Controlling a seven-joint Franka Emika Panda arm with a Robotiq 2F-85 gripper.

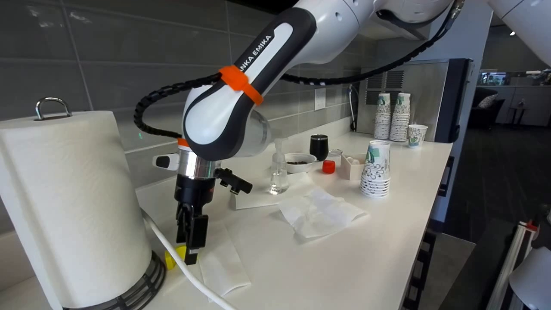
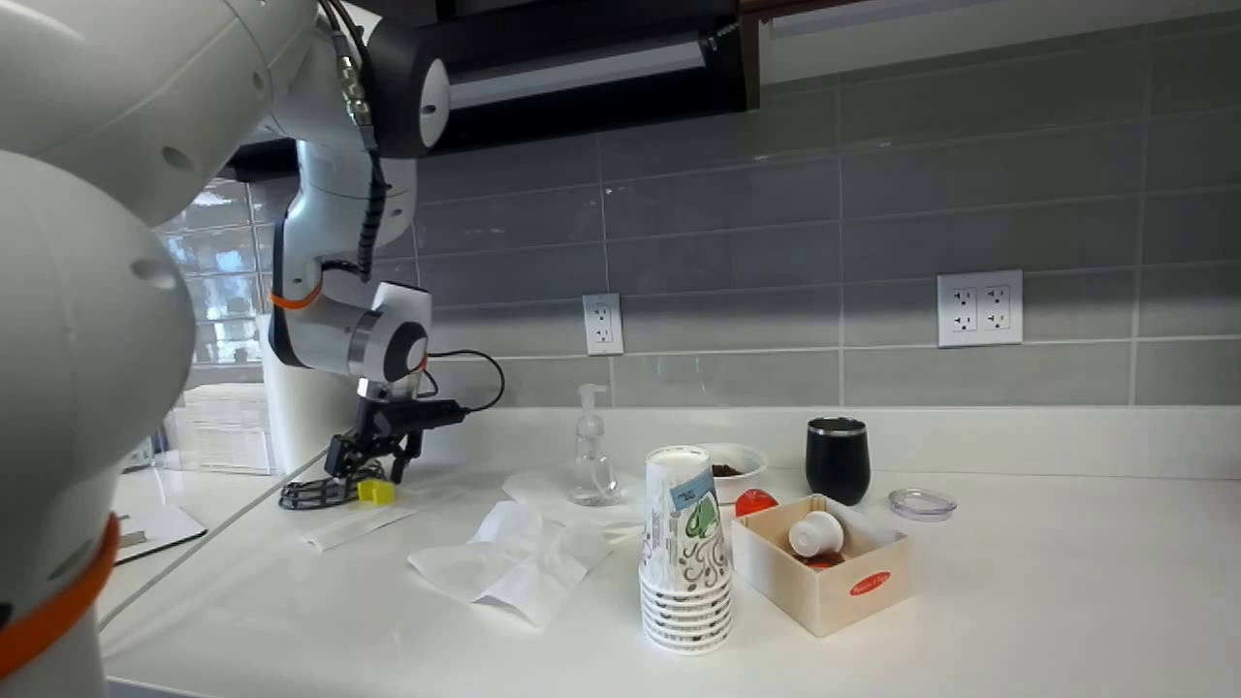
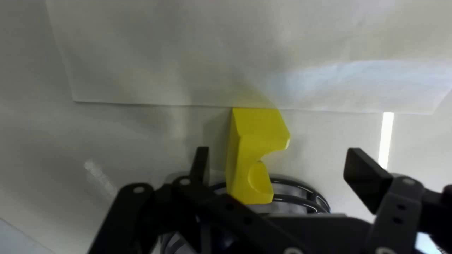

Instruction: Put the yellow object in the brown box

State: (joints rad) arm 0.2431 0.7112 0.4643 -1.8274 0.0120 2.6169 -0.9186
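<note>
The yellow object (image 3: pixel 252 151) is a small notched block lying on the counter between a white napkin and the dark wire base of the roll holder. It also shows in both exterior views (image 1: pixel 171 259) (image 2: pixel 376 491), partly hidden by a finger in the closer one. My gripper (image 3: pixel 277 157) is open and points down right at the block (image 1: pixel 187 252) (image 2: pixel 370 472). In the wrist view the block lies between the fingers, nearer the left one, with a gap on each side. The light brown wooden box (image 2: pixel 807 599) stands far along the counter (image 1: pixel 352 172), holding a white cup and something red.
A paper towel roll (image 1: pixel 73 206) stands right beside the gripper. A white cable (image 1: pixel 200 287) crosses in front of the block. A cup stack (image 2: pixel 686 572), soap dispenser (image 2: pixel 591 456), crumpled napkin (image 2: pixel 524 562), white bowl (image 1: pixel 300 162), red object (image 1: pixel 328 167) and black tumbler (image 2: pixel 837 460) are near the box.
</note>
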